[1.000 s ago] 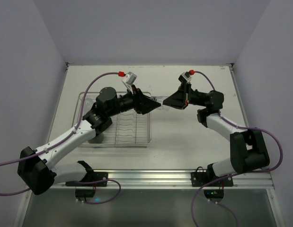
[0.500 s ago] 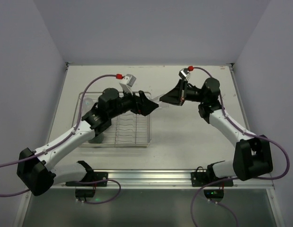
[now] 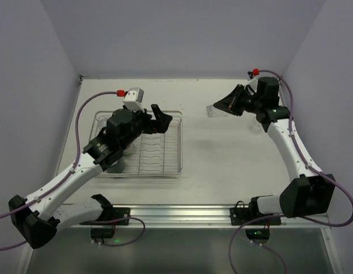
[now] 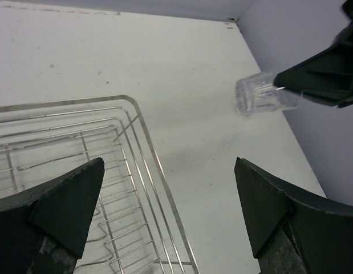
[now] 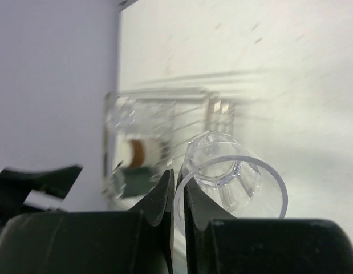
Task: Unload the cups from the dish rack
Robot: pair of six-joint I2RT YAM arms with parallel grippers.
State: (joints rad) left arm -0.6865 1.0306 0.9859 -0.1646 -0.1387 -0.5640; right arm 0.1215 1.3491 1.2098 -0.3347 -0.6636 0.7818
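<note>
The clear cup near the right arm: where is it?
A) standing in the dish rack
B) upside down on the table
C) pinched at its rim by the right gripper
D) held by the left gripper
C: the right gripper is shut on the rim of the clear cup, outside the dish rack.

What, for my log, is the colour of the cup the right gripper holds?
The cup is clear and colourless, pinched in the right gripper. Best: right wrist view.
</note>
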